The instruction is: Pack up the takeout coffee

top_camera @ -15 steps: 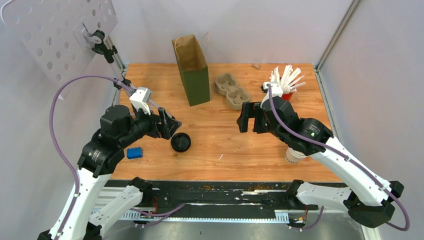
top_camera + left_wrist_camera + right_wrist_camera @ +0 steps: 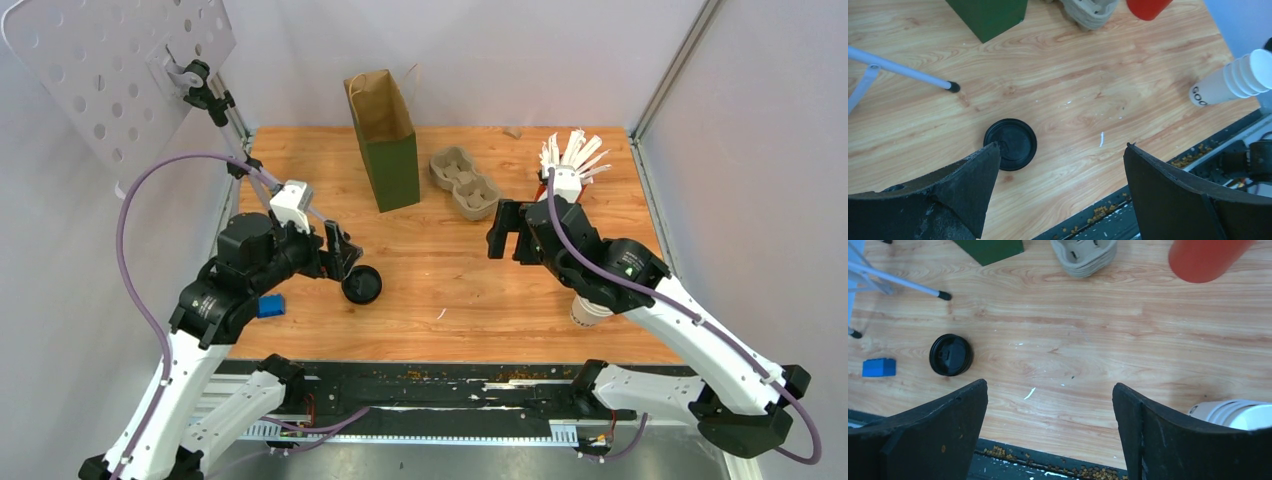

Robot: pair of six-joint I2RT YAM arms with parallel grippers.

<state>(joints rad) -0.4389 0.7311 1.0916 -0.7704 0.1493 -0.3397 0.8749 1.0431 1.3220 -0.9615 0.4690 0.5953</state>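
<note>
The takeout coffee stands apart in pieces. White paper cups with dark print (image 2: pixel 588 310) stand nested upright at the table's near right, half under my right arm; they also show as cups (image 2: pixel 1228 82) and cups (image 2: pixel 1238 415). A round black lid (image 2: pixel 361 285) lies flat on the wood, left of centre. My left gripper (image 2: pixel 345 255) hovers open just behind the lid, and its left fingertip overlaps the lid (image 2: pixel 1010 144) in the wrist view. My right gripper (image 2: pixel 500 232) hangs open over bare wood, with nothing between the jaws of either gripper (image 2: pixel 1060 146) (image 2: pixel 1049 385).
A green and brown paper bag (image 2: pixel 385 140) stands open at the back. To its right lies a grey pulp cup carrier (image 2: pixel 465 182), then a red cup of white stirrers (image 2: pixel 572 165). A small blue block (image 2: pixel 268 305) sits near the left front edge. A lamp stand's thin legs (image 2: pixel 908 74) rest at the left.
My left arm has lowered its gripper a little. The right gripper has drifted slightly right and back. Both stay open.
</note>
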